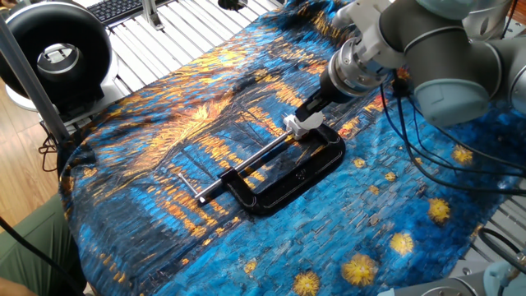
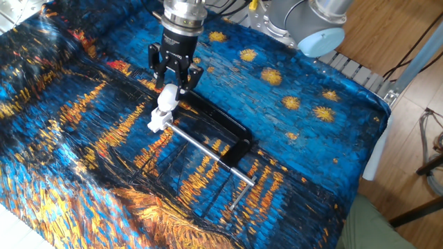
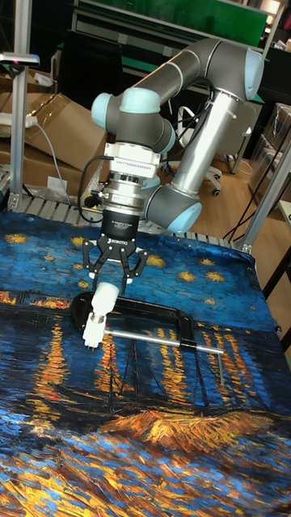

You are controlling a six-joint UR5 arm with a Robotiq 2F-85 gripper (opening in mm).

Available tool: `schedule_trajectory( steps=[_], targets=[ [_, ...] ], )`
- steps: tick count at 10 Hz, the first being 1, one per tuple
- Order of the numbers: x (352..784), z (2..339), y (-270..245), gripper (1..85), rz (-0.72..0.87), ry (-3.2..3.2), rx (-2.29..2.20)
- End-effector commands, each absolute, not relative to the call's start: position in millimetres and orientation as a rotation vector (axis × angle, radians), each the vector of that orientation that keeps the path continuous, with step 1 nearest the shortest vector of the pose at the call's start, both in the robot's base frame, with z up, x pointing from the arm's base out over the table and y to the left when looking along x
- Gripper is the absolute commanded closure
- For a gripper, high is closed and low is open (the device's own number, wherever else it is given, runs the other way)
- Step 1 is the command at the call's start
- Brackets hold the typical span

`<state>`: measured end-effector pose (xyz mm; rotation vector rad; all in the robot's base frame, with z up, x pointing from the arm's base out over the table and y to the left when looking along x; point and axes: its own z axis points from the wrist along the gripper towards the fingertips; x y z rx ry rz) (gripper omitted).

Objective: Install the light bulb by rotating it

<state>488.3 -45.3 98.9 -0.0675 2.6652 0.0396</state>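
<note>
While white lettering on its body reads ROBOTIQ, the pincer (image 3: 108, 284) spreads wide around the light bulb (image 3: 104, 300), fingers apart.

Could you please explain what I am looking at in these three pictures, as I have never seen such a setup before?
This is one grey jointed robot arm ending in a black two-finger gripper. Two cameras look down at the table from opposite sides, and the tall picture faces the arm head-on. The table wears a blue and orange painted-pattern cloth. On it lies a large black metal C-clamp with a long silver screw rod. At the clamp's end sits a small white socket block, with the small matte white globe bulb on it. The gripper's fingers stand spread at the bulb's sides, seemingly not squeezing it. The bulb is to be turned into the socket.
</note>
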Motion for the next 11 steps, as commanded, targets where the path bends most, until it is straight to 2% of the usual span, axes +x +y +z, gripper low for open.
schedule_trajectory(
  steps=[1, 5, 11],
  targets=[
    [492.0, 96.9, -44.6, 29.7, 0.047, 2.651, -0.052],
    [491.6, 93.2, -44.5, 30.0, 0.045, 2.655, -0.045],
    [491.5, 96.7, -49.1, 40.7, 0.037, 2.658, -0.024]
  ],
)
